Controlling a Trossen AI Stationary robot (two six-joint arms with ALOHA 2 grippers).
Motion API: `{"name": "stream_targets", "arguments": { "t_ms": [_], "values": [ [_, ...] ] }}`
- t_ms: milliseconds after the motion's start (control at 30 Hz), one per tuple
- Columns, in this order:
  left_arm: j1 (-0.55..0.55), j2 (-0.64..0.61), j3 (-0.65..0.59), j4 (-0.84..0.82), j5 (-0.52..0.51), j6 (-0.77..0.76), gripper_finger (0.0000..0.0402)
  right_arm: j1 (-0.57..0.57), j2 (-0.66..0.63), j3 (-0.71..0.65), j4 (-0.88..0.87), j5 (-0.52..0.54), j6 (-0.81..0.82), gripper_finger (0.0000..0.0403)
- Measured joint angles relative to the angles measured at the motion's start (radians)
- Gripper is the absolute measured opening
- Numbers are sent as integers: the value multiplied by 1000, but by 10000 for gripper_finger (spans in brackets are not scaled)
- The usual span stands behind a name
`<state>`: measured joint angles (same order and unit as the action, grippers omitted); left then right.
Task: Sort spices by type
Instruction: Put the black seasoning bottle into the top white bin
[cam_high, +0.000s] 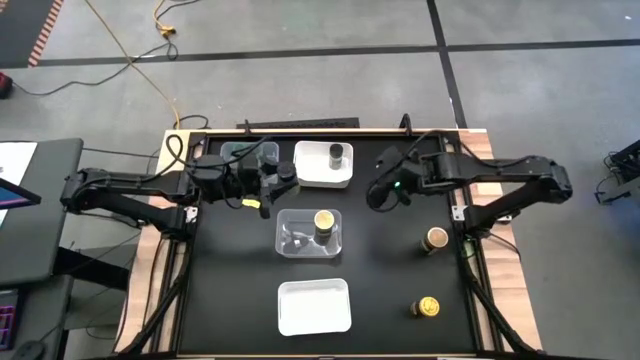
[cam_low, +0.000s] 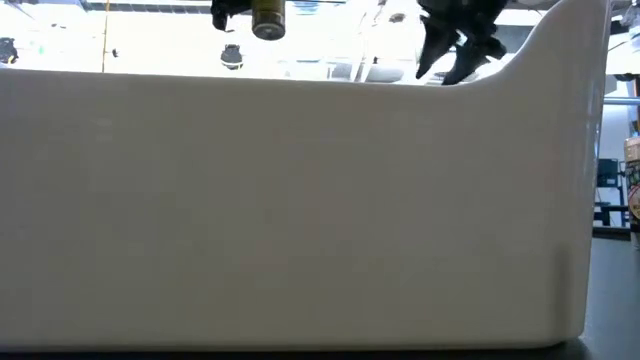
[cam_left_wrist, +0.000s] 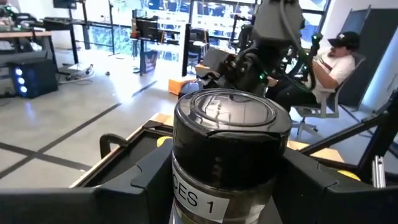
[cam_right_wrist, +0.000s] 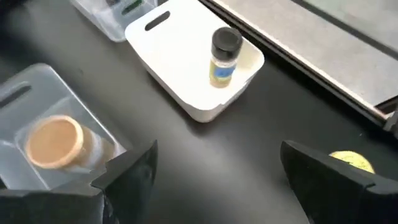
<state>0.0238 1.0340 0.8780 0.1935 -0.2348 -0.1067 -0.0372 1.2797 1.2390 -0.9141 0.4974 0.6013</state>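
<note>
My left gripper (cam_high: 281, 178) is shut on a spice jar with a dark grey lid (cam_left_wrist: 227, 118), held high over the black table just left of the far white tray (cam_high: 310, 175). In that tray stands another dark-lidded jar (cam_right_wrist: 224, 55). A tan-lidded jar (cam_right_wrist: 55, 142) stands in the clear middle tray (cam_high: 296, 238). A second tan-lidded jar (cam_high: 436, 238) and a yellow-lidded jar (cam_high: 427, 307) stand on the table at the right. My right gripper (cam_right_wrist: 217, 180) hangs open above the table, right of the white tray, with nothing between its fingers. My left gripper pinches the jar's body just below the lid (cam_left_wrist: 186, 186) between its two fingers (cam_left_wrist: 127, 183), one on each side. The fingers reach in level from the table's left. The jar stands upright, lid up, lifted clear of the table (cam_low: 268, 18).
A clear tray (cam_high: 243, 153) lies at the far left under my left arm. A white tray (cam_high: 314, 306) lies at the near middle and blocks most of the low view. A person sits in the room beyond the table.
</note>
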Motion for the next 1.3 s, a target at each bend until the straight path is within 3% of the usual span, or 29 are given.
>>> {"name": "stream_targets", "arguments": {
  "t_ms": [167, 333, 433, 533, 733, 933, 1200, 1300],
  "values": [
    [0, 0, 0, 0, -17, -23, 208, -74, -150, -225, 192, -127, -88, 364],
    [0, 0, 0, 0, -17, -34, 208, -116, -271, -450, 641, -340, -165, 364],
    [0, 0, 0, 0, -16, -34, 208, -135, -286, -548, 933, -447, -186, 364],
    [0, 0, 0, 1, -16, -54, 208, -142, -249, -580, 1106, -473, -185, 364],
    [0, 21, 0, 56, -33, -116, 208, -140, -123, -580, 1285, -481, -184, 364],
    [0, 105, 1, 182, -59, -112, 208, -135, -40, -518, 1370, -620, -198, 364],
    [0, 213, 18, 295, -61, -103, 208, -89, 18, -425, 1365, -628, -472, 364],
    [0, 243, 41, 295, -58, -94, 208, -73, 43, -400, 1360, -631, -500, 364]
  ]
}}
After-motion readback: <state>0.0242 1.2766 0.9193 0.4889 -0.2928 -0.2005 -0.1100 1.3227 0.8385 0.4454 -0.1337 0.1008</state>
